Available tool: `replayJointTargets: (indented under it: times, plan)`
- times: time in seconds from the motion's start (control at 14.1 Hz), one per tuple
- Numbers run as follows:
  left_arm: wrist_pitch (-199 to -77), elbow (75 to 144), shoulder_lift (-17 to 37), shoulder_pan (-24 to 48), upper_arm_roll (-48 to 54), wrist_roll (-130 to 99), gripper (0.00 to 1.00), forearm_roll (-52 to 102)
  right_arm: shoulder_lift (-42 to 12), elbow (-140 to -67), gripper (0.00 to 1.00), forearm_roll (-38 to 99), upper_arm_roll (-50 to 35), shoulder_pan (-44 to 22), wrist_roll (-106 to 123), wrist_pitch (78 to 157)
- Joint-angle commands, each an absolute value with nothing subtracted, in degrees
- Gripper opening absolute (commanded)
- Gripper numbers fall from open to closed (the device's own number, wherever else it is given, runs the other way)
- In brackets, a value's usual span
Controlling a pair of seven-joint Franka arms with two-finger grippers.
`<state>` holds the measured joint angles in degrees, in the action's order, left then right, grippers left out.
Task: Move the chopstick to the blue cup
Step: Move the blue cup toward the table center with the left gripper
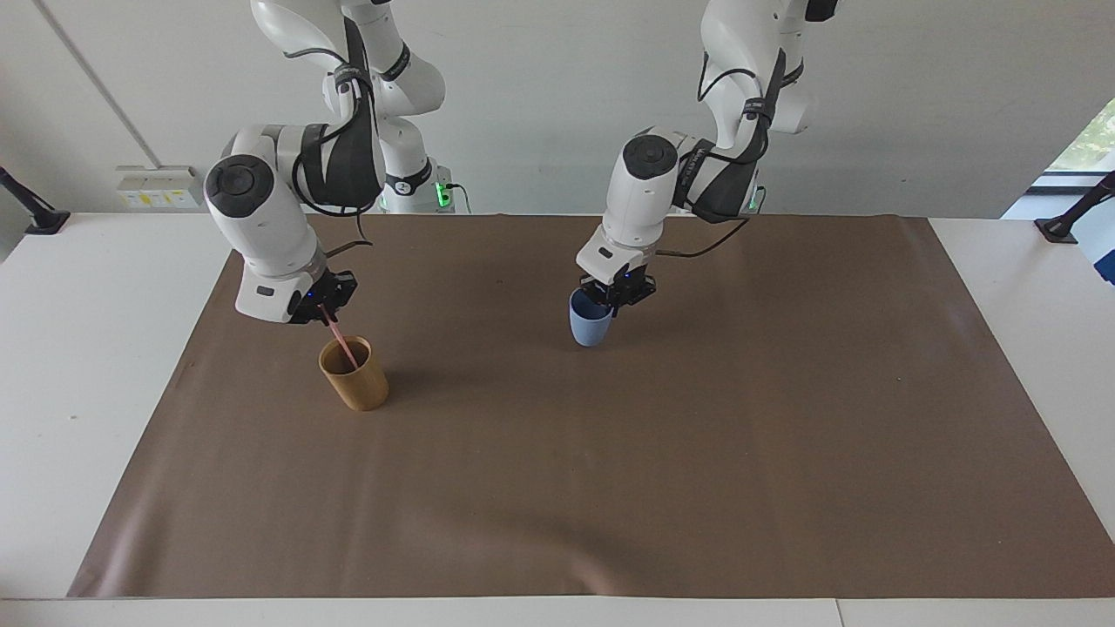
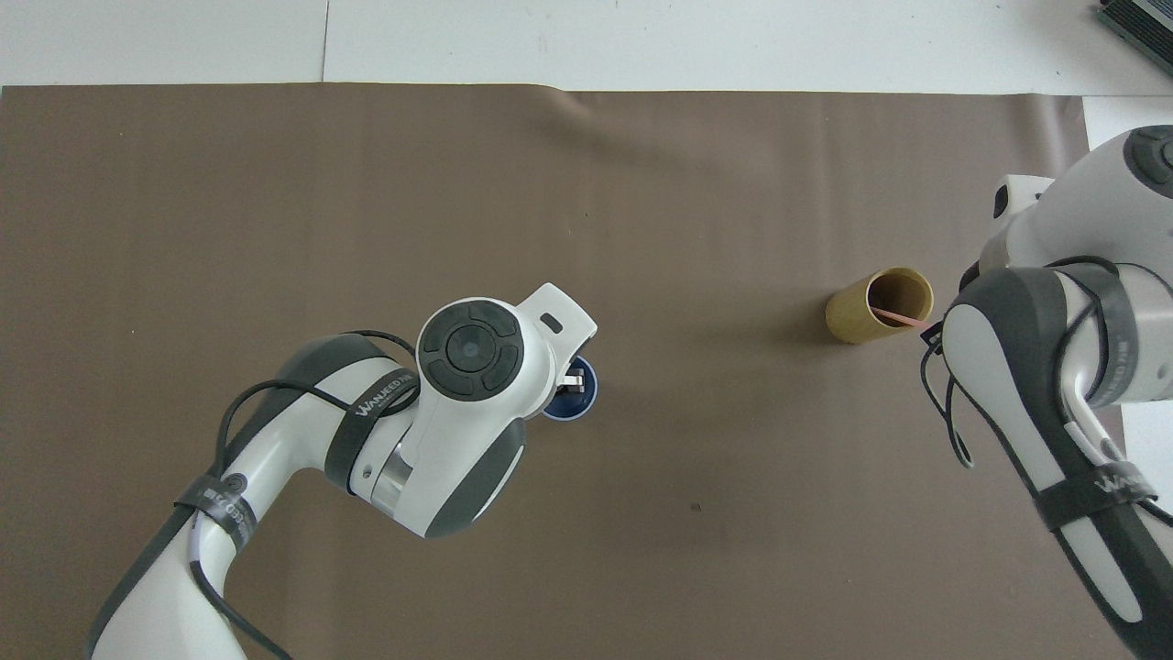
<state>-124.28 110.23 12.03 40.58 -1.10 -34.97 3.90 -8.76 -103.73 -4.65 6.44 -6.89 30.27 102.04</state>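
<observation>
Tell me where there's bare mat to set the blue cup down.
Bare mat lies between the blue cup and the tan cup, and along the whole edge farthest from the robots. It is crowded only at the tan cup, where the right gripper holds the chopstick.
</observation>
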Motion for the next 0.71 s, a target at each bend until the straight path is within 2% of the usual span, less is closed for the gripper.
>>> replayJointTargets:
  times: [0.0,0.14,0.21,0.43,0.64]
  plan:
    - [-126.38,110.39,12.92,42.27,-2.29,-36.04,0.0,4.48,-8.79,-100.04,0.0,-5.98,6.06,-6.5,31.55,97.66]
    - [-126.21,110.39,12.83,42.71,-2.2,-35.86,0.03,4.66,-8.53,-97.66,0.0,-5.89,6.06,-6.68,31.38,94.41]
    - [-126.21,110.39,12.83,42.8,-2.11,-35.34,0.2,4.75,-8.35,-96.43,0.0,-5.98,6.15,-6.68,31.38,92.65]
    - [-126.48,110.04,12.83,42.89,-2.2,-34.63,1.0,5.8,-7.21,-92.56,0.0,-6.06,6.33,-6.77,31.38,85.9]
    - [-125.86,109.34,11.35,42.1,-2.46,-34.63,1.0,5.8,-5.72,-88.34,0.0,-7.55,6.59,-6.5,31.55,78.77]
